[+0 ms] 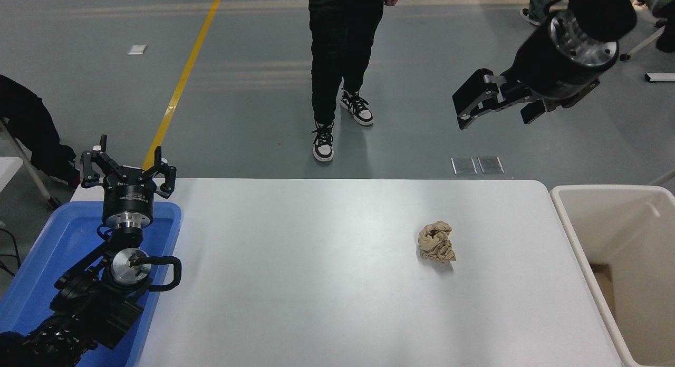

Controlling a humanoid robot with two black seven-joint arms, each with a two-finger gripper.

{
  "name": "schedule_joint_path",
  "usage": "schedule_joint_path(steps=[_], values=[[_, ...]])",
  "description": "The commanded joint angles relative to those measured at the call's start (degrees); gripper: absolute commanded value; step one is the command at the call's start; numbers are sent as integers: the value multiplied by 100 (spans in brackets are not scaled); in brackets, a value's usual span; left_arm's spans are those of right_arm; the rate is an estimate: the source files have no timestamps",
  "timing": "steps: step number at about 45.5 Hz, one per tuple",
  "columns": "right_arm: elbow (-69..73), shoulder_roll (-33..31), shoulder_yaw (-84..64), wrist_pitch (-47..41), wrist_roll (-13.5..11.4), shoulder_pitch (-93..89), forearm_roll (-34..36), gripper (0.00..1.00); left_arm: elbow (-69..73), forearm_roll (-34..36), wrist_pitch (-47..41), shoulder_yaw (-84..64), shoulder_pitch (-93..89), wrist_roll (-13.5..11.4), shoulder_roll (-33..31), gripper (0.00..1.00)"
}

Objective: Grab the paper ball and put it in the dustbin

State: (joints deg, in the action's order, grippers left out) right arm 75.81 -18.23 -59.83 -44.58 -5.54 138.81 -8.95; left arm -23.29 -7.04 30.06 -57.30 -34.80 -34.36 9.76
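The crumpled tan-brown paper ball (436, 242) on the white table (316, 282) looks light and crushable; pinch across its middle. Right end effector (493, 102) hangs released, high above.

The dustbin (567, 219) runs off the right edge; the person (343, 50) is cut above the waist.

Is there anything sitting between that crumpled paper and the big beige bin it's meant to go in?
Nothing visible. The paper ball lies alone on the white table, with only bare tabletop between it and the dustbin at the table's right edge. The right end effector hangs high above, empty.
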Motion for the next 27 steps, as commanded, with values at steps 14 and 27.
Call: schedule_joint_path(steps=[14, 27], values=[[-637, 680, 86, 1353, -17, -1540, 69, 100, 0, 0, 0, 8, 0, 0, 0, 99], [-1533, 874, 314, 2462, -17, -3534, -151, 100, 0, 9, 0, 8, 0, 0, 0, 99]])
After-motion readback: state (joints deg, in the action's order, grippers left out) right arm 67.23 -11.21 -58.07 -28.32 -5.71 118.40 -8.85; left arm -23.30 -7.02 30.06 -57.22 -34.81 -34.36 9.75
